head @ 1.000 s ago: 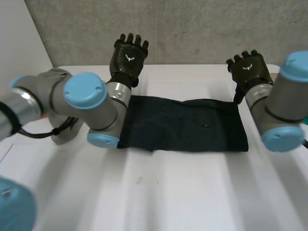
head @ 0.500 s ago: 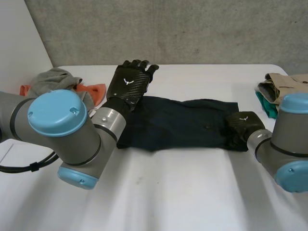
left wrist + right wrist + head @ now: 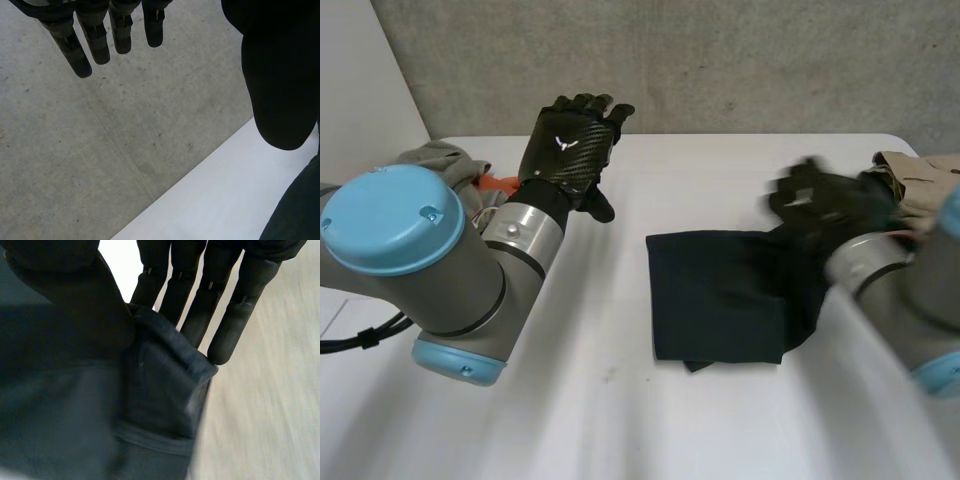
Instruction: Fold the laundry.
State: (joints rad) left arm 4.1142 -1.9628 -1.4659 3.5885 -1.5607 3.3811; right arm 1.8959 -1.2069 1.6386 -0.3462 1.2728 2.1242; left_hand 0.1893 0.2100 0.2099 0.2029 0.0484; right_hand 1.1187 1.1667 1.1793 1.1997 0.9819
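A dark navy garment (image 3: 720,300) lies on the white table (image 3: 620,420), right of the middle, with its right end lifted. My right hand (image 3: 820,205) is raised over that end and is shut on it. In the right wrist view its thumb (image 3: 75,285) presses a thick hemmed edge of the garment (image 3: 150,405) against its straight fingers (image 3: 220,305). My left hand (image 3: 568,150) hovers open left of the middle, apart from the garment. Its fingers (image 3: 95,35) are straight, with nothing between them.
A heap of grey and orange clothes (image 3: 445,160) lies at the table's left edge behind my left arm. A beige and teal pile (image 3: 920,175) sits at the far right corner. A grey concrete wall (image 3: 720,60) rises behind the table.
My right hand came down on the garment's right end, shut on it and lifted it. The garment now lies shorter and further right. My left hand stayed to the left, off the cloth.
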